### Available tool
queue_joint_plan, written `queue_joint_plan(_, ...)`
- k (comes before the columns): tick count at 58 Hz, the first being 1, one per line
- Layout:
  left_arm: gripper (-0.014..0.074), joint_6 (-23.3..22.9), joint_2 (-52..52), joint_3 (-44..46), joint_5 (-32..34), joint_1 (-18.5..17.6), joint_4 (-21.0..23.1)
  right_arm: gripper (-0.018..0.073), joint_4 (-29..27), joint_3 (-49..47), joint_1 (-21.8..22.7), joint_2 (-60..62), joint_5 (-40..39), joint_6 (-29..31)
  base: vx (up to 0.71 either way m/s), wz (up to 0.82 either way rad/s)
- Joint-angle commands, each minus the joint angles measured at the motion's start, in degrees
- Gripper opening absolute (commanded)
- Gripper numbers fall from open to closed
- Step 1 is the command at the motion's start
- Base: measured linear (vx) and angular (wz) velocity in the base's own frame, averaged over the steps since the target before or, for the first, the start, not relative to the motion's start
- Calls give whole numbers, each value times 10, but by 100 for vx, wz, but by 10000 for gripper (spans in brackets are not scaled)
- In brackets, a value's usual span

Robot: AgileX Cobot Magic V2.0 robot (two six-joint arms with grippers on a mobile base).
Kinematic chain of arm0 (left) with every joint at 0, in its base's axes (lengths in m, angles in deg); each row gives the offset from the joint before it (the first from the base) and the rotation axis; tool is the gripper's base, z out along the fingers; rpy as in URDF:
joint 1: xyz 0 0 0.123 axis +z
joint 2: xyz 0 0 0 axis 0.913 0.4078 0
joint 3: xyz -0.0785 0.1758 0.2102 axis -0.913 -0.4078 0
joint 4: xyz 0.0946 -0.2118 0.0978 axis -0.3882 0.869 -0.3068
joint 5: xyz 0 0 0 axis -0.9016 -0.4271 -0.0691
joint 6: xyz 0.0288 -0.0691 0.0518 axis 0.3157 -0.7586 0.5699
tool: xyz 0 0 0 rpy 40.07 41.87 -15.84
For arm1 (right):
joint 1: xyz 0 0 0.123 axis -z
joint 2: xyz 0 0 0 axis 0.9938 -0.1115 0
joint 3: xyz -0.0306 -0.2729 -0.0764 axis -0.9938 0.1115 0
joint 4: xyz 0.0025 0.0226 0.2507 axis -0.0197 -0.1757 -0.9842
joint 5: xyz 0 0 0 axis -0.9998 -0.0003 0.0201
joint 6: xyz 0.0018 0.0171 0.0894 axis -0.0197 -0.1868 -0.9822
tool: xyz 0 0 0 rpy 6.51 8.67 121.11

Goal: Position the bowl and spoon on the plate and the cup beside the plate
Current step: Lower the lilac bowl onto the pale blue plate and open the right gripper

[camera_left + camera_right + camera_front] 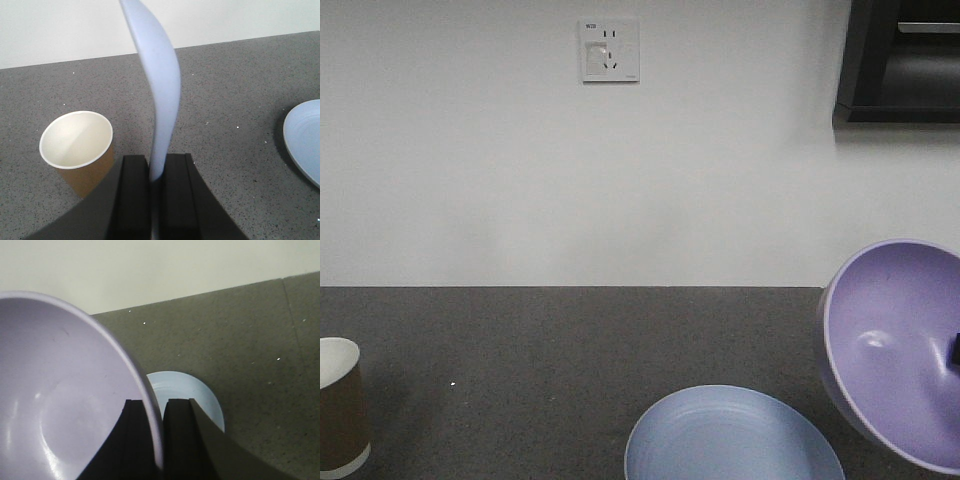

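1. The left hand [158, 167] is clamped on one end of the pale blue spoon [159, 75], which rises upright above the dark speckled bench [240, 100].
2. The brown paper cup [76, 142] stands upright on the bench, near that hand.
3. The right hand [159, 412] pinches the rim of the lavender bowl [60, 400], holding it tilted in the air.
4. The pale blue plate [730, 440] lies flat on the bench, below and beside the raised bowl, well apart from the cup.

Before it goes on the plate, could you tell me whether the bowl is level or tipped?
Tipped: the bowl shows its inside to the front camera, rim steep.
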Motion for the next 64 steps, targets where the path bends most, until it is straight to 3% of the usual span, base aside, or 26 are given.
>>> queue_joint_plan(1,0,-2,-4,16,49,-2,5,-8,-61,-15,2,-19,-19,4,0,0)
queue_joint_plan(11,0,-5,-4,16,51,-2,7,-8,-110,-18,2,-72,-9,7,0,0)
queue_joint_plan(19,0,-6,-3,16,37,-2,29,-8,-104,-48,2,-127,41,32,0,0)
queue_joint_plan(27,0,-6,-3,16,32,-2,41,-7,-81,-102,-1,-184,58,16,0,0)
queue_joint_plan(35,0,-6,-3,16,29,-2,41,-7,28,-163,-73,-242,50,-36,0,0)
queue_joint_plan(47,0,-6,-3,16,28,-2,41,-7,287,-222,-195,-316,14,-204,0,0)
queue_joint_plan(54,0,-6,-3,16,26,-2,40,-7,341,-246,-243,-359,17,-234,0,0)
queue_joint_plan(64,0,-6,-3,16,23,-2,40,-7,322,-265,-259,-424,13,-234,0,0)
